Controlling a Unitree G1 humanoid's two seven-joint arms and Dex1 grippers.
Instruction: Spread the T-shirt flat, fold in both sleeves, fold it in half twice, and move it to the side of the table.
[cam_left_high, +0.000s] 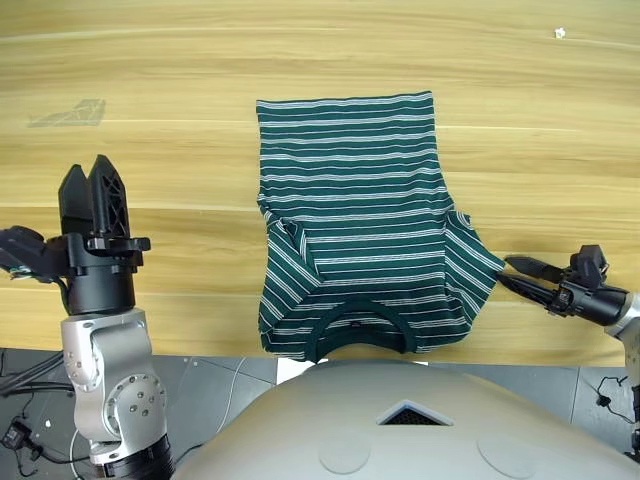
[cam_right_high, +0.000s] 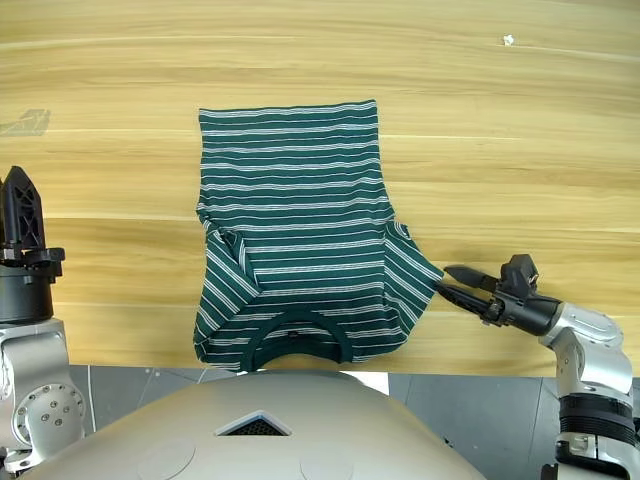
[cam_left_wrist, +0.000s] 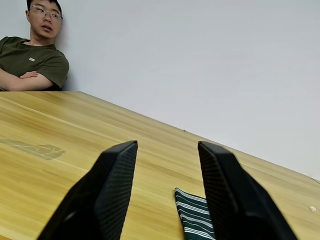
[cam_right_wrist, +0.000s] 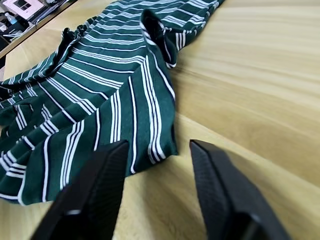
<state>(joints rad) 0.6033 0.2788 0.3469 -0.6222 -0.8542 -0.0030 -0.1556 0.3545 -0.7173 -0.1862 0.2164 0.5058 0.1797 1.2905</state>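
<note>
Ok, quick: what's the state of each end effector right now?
Left end effector: open, holding nothing.
Right end effector: open at the shirt sleeve edge, holding nothing.

The T-shirt (cam_left_high: 350, 200), in the middle of the frame, is dark green with thin white stripes set in close groups across it; its neckband (cam_left_high: 322, 330) is plain dark green. The table (cam_left_high: 150, 60) is pale yellow wood with long, fine grain lines. The left gripper (cam_left_high: 88, 168) and right gripper (cam_left_high: 505, 270) are both matt black. A small white speck (cam_left_high: 560, 33) lies at the upper right, and a faint greyish patch (cam_left_high: 68, 113), possibly clear film, at the upper left.
</note>
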